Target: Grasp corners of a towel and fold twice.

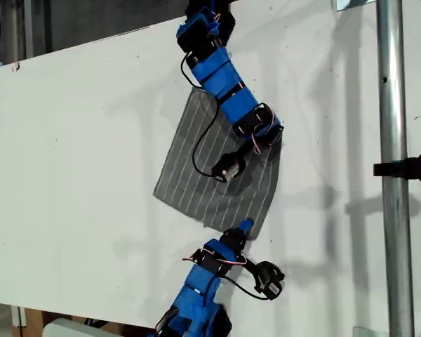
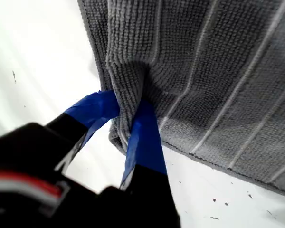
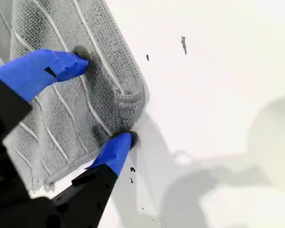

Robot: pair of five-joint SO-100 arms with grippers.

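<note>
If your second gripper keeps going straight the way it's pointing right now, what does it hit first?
Most likely the towel itself: my second gripper stands open astride a corner, fingertips pressing into or beside the cloth, with the white table directly beneath.

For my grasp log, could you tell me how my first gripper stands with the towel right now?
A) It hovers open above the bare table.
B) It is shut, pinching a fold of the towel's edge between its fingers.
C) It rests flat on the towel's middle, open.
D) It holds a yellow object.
B: in the first wrist view, my first gripper has both blue fingers closed on a bunched fold of the towel.
</note>
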